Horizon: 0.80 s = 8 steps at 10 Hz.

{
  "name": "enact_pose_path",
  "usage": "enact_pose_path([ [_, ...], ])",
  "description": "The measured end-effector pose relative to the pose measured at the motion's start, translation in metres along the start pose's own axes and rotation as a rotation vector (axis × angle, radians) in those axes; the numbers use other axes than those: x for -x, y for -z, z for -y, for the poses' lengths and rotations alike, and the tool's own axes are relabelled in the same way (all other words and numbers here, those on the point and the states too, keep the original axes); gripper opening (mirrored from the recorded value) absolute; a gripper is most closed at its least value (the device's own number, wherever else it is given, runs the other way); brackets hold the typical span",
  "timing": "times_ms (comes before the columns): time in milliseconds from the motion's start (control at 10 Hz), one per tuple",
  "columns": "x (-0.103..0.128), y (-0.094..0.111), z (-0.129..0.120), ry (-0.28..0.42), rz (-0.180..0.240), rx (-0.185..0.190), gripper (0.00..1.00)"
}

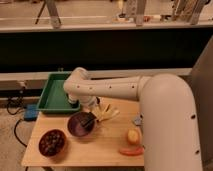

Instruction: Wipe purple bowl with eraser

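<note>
The purple bowl [77,126] sits on the wooden table [100,147], left of centre, dark and round with a smooth inside. My white arm reaches down from the right. Its gripper [90,119] is at the bowl's right rim, low over the inside. A small dark block, which may be the eraser [88,121], shows at the gripper's tip against the bowl. I cannot make it out clearly.
A reddish-brown bowl [52,142] with bumpy dark contents stands at the front left. A green tray [52,97] lies at the back left. A banana [108,114] lies right of the gripper. A yellow fruit [132,136] and a carrot [131,150] lie front right.
</note>
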Motion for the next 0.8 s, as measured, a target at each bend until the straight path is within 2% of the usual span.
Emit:
enact_pose_path([
  [100, 0.005, 0.003, 0.011, 0.012, -0.005, -0.003, 0.00],
  [400, 0.021, 0.010, 0.022, 0.044, -0.001, -0.018, 0.00],
  [800, 0.049, 0.017, 0.013, 0.100, 0.028, -0.035, 0.00],
])
